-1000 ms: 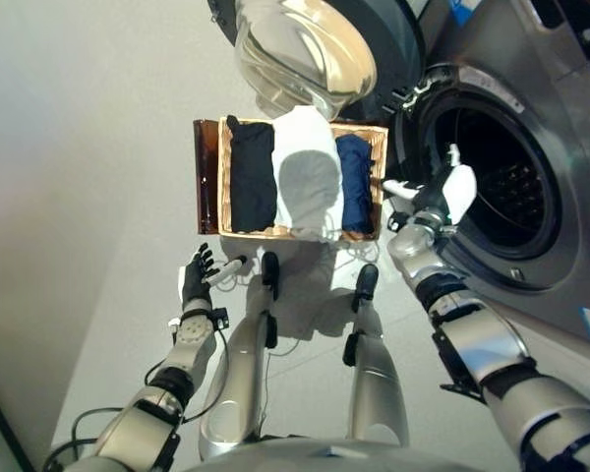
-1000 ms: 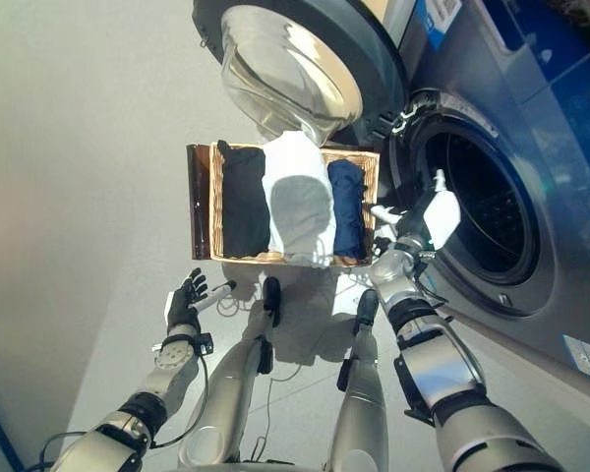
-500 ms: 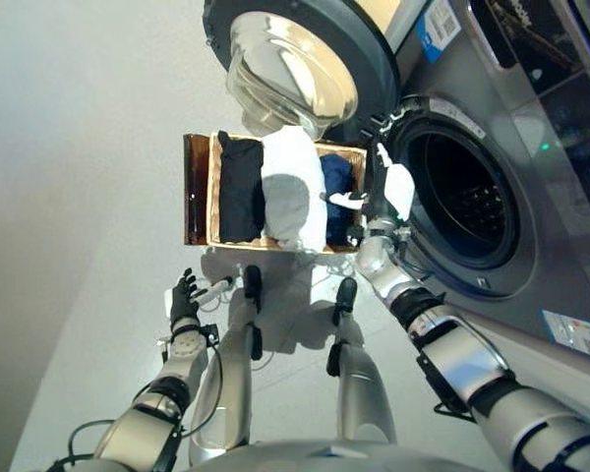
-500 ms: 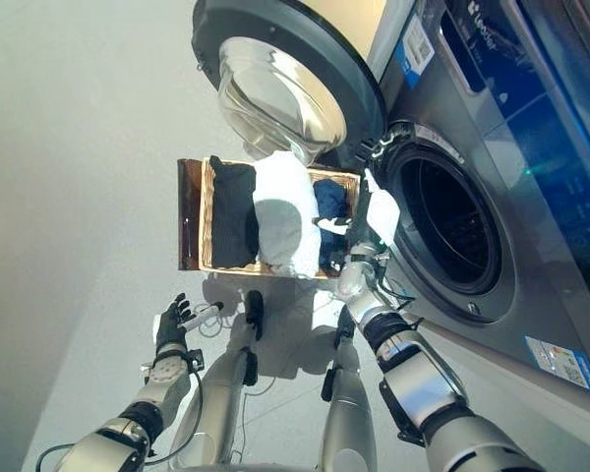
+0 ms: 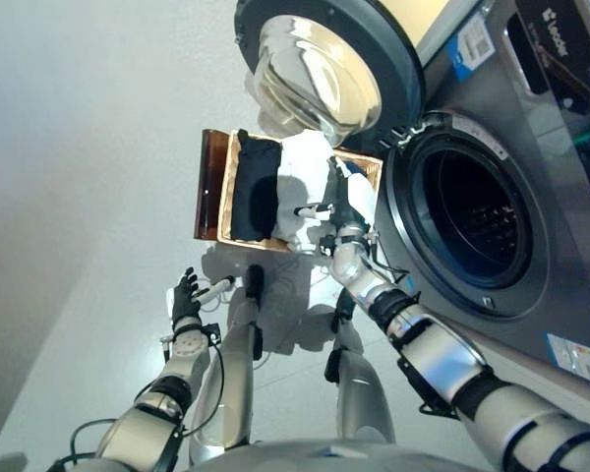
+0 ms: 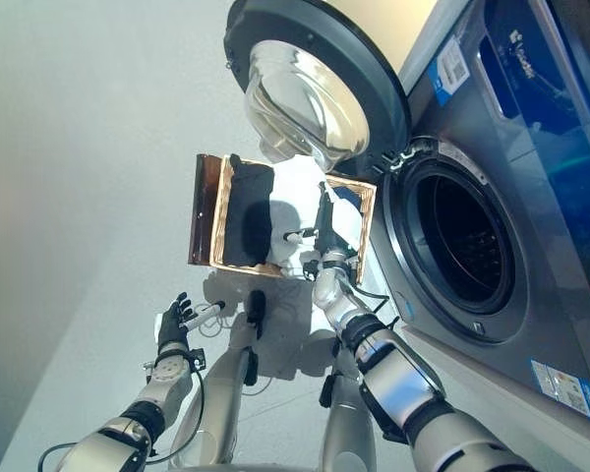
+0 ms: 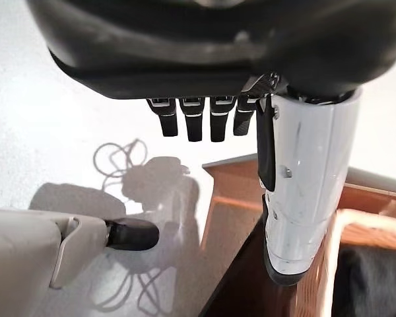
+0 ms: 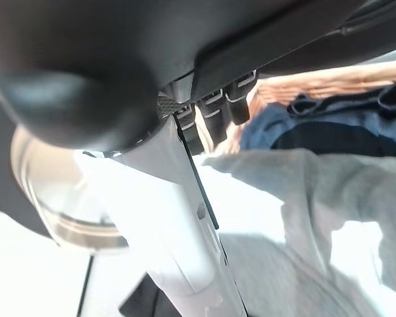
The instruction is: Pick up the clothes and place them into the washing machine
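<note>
Right hand [image 5: 335, 208] seemingly open above basket [image 5: 226, 197] clothes [image 5: 297, 187], labels unreadable

Wicker basket [image 5: 227, 187] sits on pale grey floor [image 5: 88, 147], w/ a brown flap [image 5: 207, 183] along the basket side farthest from the machine. Blue sticker [image 5: 475, 45] and a 2nd label [image 5: 576, 352] on the panel beyond the basket.

Wicker basket [image 5: 228, 193] on grey floor [image 5: 98, 177]
</note>
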